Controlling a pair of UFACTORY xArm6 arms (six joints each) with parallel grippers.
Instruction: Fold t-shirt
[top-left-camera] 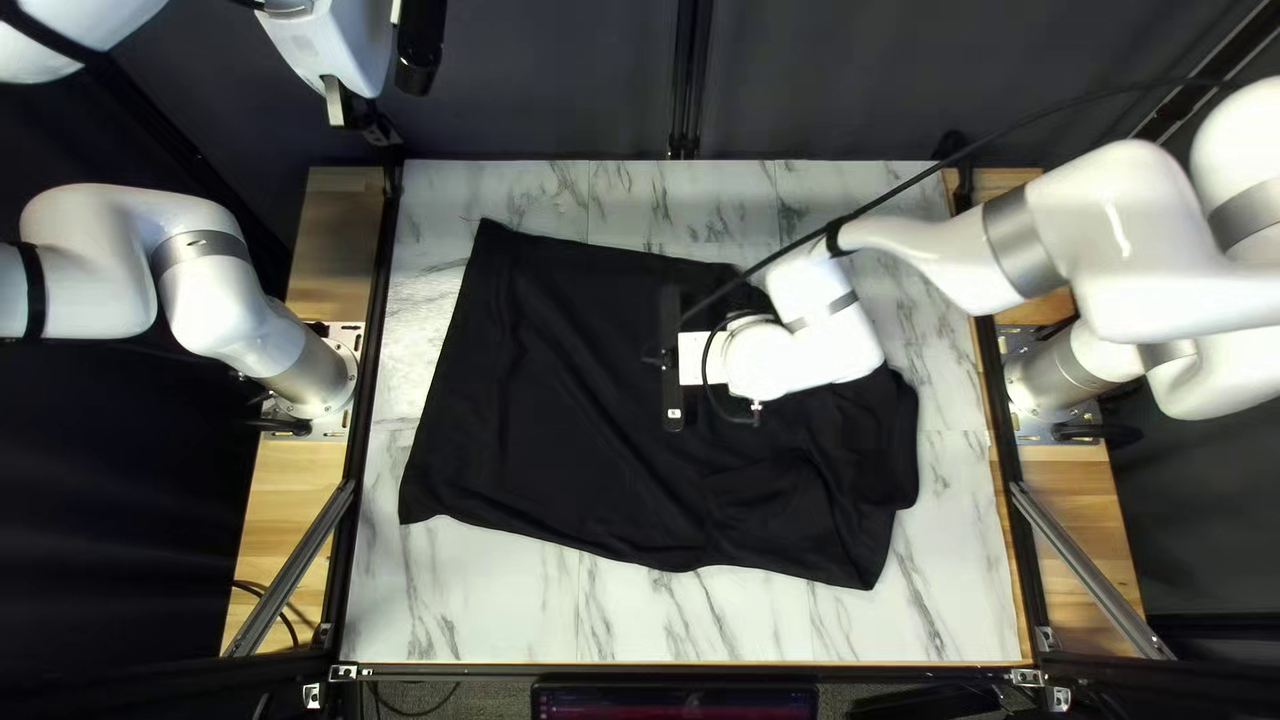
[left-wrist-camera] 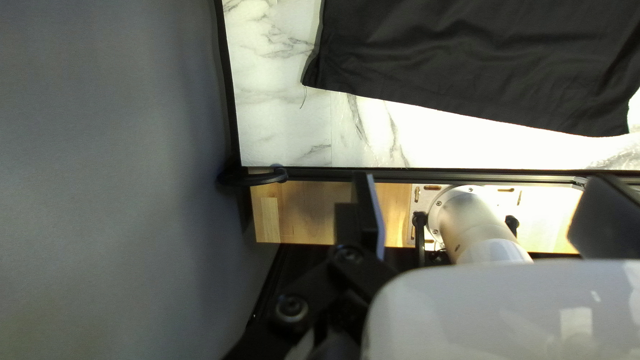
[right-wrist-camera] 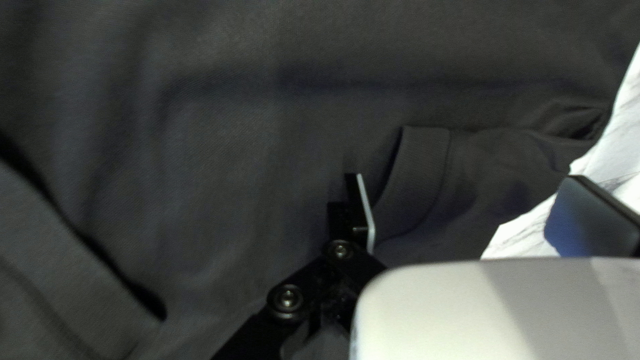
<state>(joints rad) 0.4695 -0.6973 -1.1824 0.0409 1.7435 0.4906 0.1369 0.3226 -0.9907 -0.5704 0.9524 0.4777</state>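
Left gripper (top-left-camera: 350, 104): raised by the table's (top-left-camera: 467, 587) left edge; fingers spread wide, nothing between them. Black t-shirt (top-left-camera: 560, 400): laid across the middle of the table, broad and fairly flat at the left of the top left view, creased and layered toward the right. Right gripper (top-left-camera: 674, 360): above the shirt, fingers spread, one near a stitched band (right-wrist-camera: 423, 157) of the cloth; contact cannot be determined. A small pale mark on its black bar is too small to read.

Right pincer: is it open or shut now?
Open. The right wrist view shows the right pincer with its two fingers well apart, no cloth pinched between them; the black t-shirt lies beyond.
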